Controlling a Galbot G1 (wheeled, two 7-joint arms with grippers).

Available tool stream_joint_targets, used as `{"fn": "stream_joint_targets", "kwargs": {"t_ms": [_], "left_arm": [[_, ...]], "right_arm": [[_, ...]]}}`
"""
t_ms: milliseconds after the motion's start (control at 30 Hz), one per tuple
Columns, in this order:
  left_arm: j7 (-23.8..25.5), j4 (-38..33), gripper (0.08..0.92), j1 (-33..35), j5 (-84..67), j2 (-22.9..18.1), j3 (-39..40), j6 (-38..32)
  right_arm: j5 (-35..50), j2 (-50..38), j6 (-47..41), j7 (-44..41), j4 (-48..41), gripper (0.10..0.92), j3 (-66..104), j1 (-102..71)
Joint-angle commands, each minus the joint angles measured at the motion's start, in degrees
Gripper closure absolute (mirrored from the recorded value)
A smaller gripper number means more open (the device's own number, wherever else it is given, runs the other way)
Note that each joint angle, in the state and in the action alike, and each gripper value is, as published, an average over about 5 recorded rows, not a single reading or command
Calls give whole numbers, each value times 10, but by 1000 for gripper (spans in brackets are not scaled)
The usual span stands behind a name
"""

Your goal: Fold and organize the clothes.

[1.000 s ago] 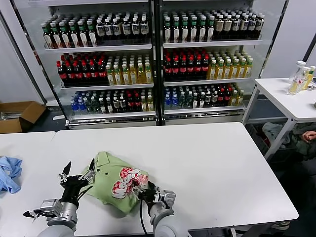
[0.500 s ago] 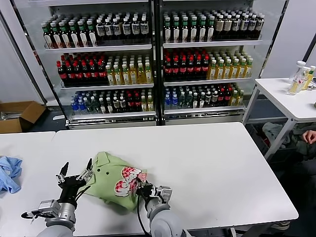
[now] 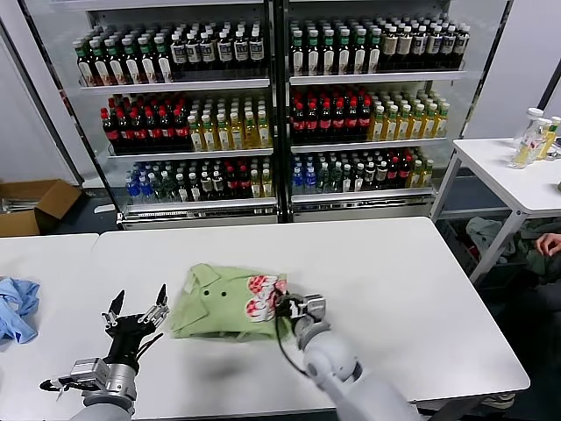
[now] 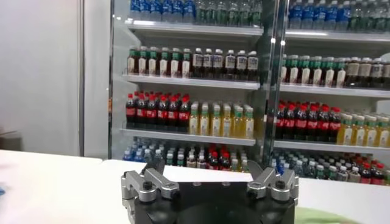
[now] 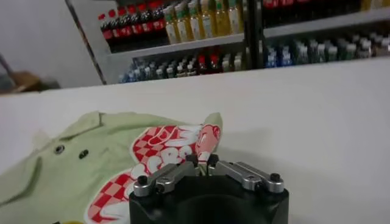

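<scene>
The light green shirt (image 3: 219, 303) lies bunched on the white table (image 3: 394, 298), collar and dark buttons toward the left, red-and-white graphic (image 3: 263, 296) at its right end. My right gripper (image 3: 295, 307) is at that right end, shut on the shirt's edge. In the right wrist view the gripper (image 5: 203, 159) pinches a fold of the printed fabric (image 5: 164, 149), with the green shirt (image 5: 73, 176) spread beyond it. My left gripper (image 3: 136, 312) hovers left of the shirt, open and holding nothing. The left wrist view shows its spread fingers (image 4: 149, 185) and a sliver of green shirt (image 4: 329, 215).
A light blue cloth (image 3: 16, 307) lies on the neighbouring table at far left. Glass-door coolers full of bottles (image 3: 272, 105) stand behind the table. A side table (image 3: 513, 171) with bottles is at the right, and a cardboard box (image 3: 35, 206) sits on the floor at left.
My right gripper shut on the shirt's near edge and drew it away and to the right, turning the shirt. The shirt now lies clear of the left gripper, which barely moved.
</scene>
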Motion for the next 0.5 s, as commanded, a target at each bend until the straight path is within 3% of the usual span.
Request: {"fn": "stream_joint_targets", "kwargs": {"t_ms": [33, 333, 500], "left_arm": [[1, 0, 177, 0, 4, 3, 5, 2], [4, 1, 177, 2, 10, 6, 11, 2], [5, -1, 177, 2, 10, 10, 11, 2]], "right_arm": [[-143, -132, -51, -216, -77, 883, 20, 116], [-177, -138, -22, -267, -131, 883, 23, 159], [-180, -140, 71, -233, -103, 852, 39, 114]]}}
